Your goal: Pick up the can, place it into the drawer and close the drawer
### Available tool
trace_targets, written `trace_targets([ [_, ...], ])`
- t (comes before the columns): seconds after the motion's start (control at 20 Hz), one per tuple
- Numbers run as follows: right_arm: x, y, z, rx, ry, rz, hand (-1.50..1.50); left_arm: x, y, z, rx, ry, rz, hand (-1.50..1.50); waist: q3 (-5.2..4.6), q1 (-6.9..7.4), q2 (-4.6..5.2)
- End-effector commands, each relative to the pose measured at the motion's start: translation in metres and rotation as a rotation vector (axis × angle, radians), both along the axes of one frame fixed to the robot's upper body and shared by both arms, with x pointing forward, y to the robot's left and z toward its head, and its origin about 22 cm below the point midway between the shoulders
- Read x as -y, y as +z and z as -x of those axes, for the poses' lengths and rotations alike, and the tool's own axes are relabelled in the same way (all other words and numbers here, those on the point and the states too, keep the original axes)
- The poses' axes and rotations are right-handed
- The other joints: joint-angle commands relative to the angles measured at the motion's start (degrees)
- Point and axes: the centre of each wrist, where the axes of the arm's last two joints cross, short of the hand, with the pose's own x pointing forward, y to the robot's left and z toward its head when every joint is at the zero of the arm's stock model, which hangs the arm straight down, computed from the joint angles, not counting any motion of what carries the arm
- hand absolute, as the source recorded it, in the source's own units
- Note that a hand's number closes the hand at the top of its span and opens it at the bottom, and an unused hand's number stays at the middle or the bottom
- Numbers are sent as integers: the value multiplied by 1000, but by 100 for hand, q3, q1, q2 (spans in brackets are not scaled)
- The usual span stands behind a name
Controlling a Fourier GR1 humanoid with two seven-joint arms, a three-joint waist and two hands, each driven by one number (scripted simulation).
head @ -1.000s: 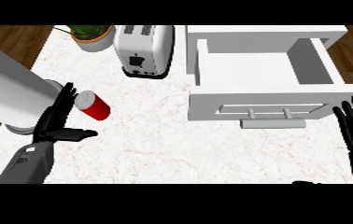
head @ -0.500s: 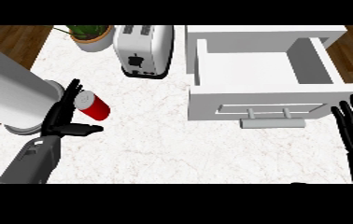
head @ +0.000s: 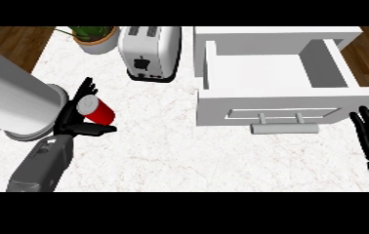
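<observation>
- Closed in on the can [head: 99,110] since a second ago: left hand [head: 74,117] now pressed against its left side, can still upright, where before it stood a little apart from the palm.
- Nearest the lower edge: grey left forearm rising from the bottom left, black hand at its end, thumb laid flat on the table [head: 180,155] just under the can, fingers [head: 86,88] spread and reaching up past the can's top.
- Fingers only half wrapped so far; thumb and fingers bracket the can without plainly clamping it, so probably mid-grasp, not yet lifted.
- Can on the white table, touching the hand, just right of a large grey cylinder [head: 25,104] at the left edge.
- Right hand [head: 360,133] at the right edge, fingers straight and up, resting, shifted slightly since the earlier frames.
- Farther right and up: white drawer [head: 274,72] pulled open, inside bare, bar handle [head: 284,128] on its front facing the robot; well apart from the can.
- Next likely need: finish the curl around the can, lift, carry rightward over the drawer front.
- Risk, as a judgement: upright can could be knocked over before the grip closes.
- Farthest: toaster [head: 150,52] between can and drawer, potted plant [head: 93,37] at the top left.
</observation>
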Motion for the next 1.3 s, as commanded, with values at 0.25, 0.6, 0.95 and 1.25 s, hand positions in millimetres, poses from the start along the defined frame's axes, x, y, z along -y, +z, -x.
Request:
trace_targets([
  [0.25, 4, 7, 16, 9, 12, -3, -150, 2, 22, -24, 18, -43, 25, -150, 0, -29, 3],
  [0.6, 2, 13, 14, 2, -5, -20, -150, 38, 10, -25, 59, -92, 90, 150, 3, 10, -10],
  [0.95, 3, -10, 19, 5, -22, -18, -150, 44, 29, -41, 95, -132, 123, 150, 6, 36, -20],
  [1.25, 2, 3, 18, 16, -31, -38, -150, 47, 10, -17, 102, 52, 129, 150, 8, 94, -40],
])
